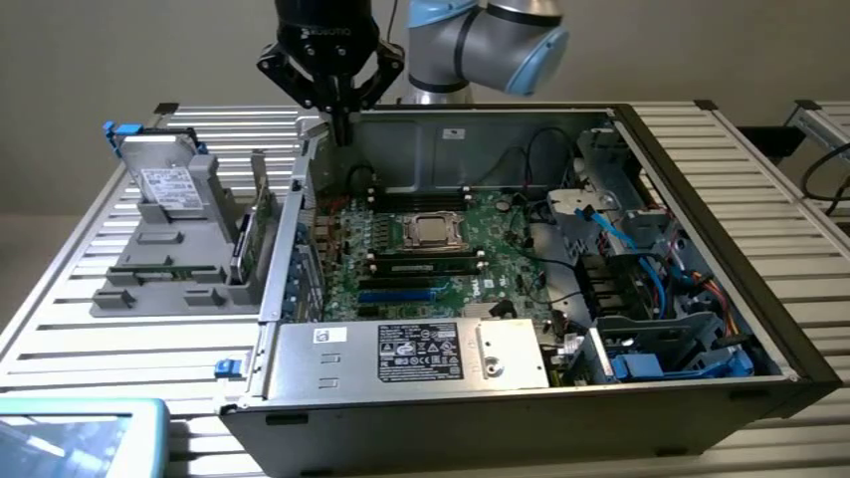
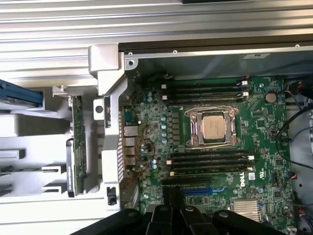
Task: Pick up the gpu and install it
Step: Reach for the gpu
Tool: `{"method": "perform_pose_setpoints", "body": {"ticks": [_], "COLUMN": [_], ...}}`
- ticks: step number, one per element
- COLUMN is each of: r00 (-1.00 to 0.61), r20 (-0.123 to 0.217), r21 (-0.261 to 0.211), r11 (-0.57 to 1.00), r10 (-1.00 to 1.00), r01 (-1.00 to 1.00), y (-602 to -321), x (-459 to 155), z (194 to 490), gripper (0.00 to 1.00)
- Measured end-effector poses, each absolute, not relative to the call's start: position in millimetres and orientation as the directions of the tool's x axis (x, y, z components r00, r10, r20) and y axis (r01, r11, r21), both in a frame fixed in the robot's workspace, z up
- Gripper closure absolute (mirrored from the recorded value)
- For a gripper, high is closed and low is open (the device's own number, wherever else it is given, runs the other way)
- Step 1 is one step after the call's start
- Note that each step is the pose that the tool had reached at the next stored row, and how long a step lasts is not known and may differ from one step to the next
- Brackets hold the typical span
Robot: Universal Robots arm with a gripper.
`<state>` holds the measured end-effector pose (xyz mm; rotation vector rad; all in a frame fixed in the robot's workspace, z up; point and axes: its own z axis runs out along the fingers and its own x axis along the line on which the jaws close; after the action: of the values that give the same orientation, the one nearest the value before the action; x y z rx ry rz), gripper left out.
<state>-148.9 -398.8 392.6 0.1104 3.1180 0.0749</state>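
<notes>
The gripper [image 1: 341,129] hangs with its fingers clenched on nothing, tips pressed together, above the rear corner of the open computer case [image 1: 691,159]. In the wrist view the gripper [image 2: 172,203] looks straight down on the motherboard [image 2: 220,161]. The gpu [image 1: 242,249] is not under it. The card stands on edge in the grey rack [image 1: 146,279], outside the case wall, lower than the gripper and off toward the exterior view's left. In the wrist view the gpu [image 2: 71,169] shows as a thin dark strip with a grey edge. On the side nearer the gripper is its green circuit board [image 2: 78,132]. The labelled drive [image 1: 166,184] sits further out on the same rack.

The step in hand is the pick, and I judge it barely begun. To do it well, the fingers should part before they drop and straddle the thin faces of the card, with the gripper centred along the card's top edge. The risk is the close neighbour: an approach biased toward the case wall could nudge it. Coming straight down over the card and drawing it up without tilt looks safest.
</notes>
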Motion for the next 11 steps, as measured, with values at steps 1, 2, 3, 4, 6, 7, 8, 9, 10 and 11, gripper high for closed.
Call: {"method": "perform_pose_setpoints", "body": {"ticks": [1,2,3,4,6,7,8,9,10,11], "r00": [-0.997,-0.997,-0.997,-0.997,-0.997,-0.997,-0.997,-0.997,-0.997,-0.997], "r20": [-0.019,-0.019,-0.019,-0.019,-0.019,-0.019,-0.019,-0.019,-0.019,-0.019], "r21": [0.049,0.049,0.049,0.049,0.049,0.049,0.049,0.049,0.049,0.049], "r11": [0.996,0.996,0.996,0.996,0.996,0.996,0.996,0.996,0.996,0.996], "r10": [0.071,0.071,0.071,0.071,0.071,0.071,0.071,0.071,0.071,0.071], "r01": [0.07,0.07,0.07,0.07,0.07,0.07,0.07,0.07,0.07,0.07], "y": [-399,-399,-399,-399,-399,-399,-399,-399,-399,-399], "x": [-153,-158,-163,-167,-176,-181,-185,-190,-194,-199], "z": [393,393,393,393,392,392,392,392,392,392], "gripper": [0.88,0.88,0.88,0.88,0.88,0.88,0.88,0.88,0.88,0.88]}}
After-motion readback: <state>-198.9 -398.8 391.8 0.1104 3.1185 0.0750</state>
